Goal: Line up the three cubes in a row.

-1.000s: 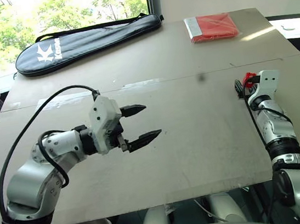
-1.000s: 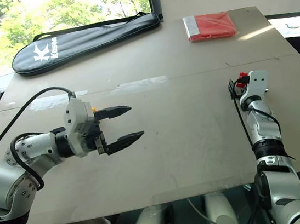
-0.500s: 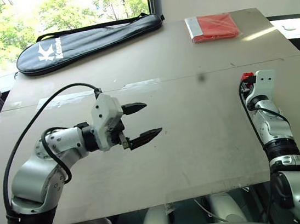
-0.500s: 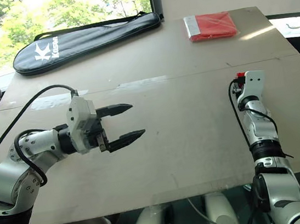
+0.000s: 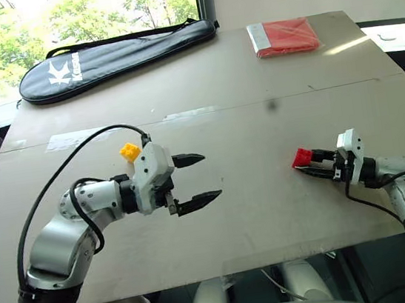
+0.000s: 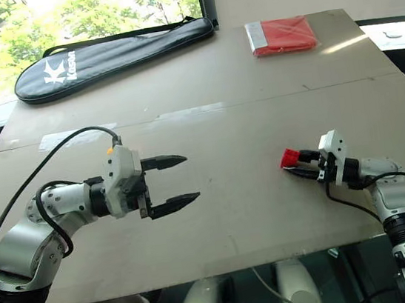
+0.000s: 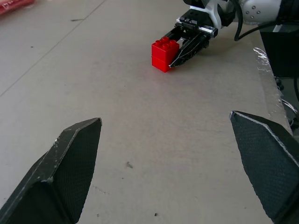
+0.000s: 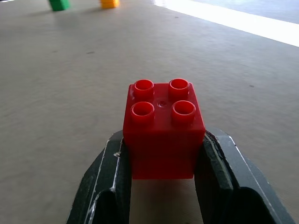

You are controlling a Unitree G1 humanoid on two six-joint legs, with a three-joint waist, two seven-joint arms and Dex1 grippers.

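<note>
My right gripper [image 5: 305, 162] lies low over the table at the right, pointing left, shut on the red cube [image 8: 162, 130]. The red cube [image 5: 302, 157] is studs-up and sits at the table surface or just above it. The yellow cube [image 5: 129, 152] rests on the table just behind my left gripper's body. The right wrist view shows the green cube [image 8: 59, 4] far off beside the yellow cube [image 8: 110, 3]. My left gripper [image 5: 210, 174] hovers at centre-left, open and empty, pointing right towards the red cube [image 7: 165, 53].
A black racket bag [image 5: 115, 54] lies along the far left of the table [image 5: 257, 114]. A flat red packet [image 5: 284, 36] sits at the far right corner. A seam with tape crosses the table's middle. The front edge runs close below both grippers.
My right arm has swung in from the table's right edge, so its gripper now points left with the red cube nearer the middle. My left gripper has sunk slightly, uncovering the yellow cube.
</note>
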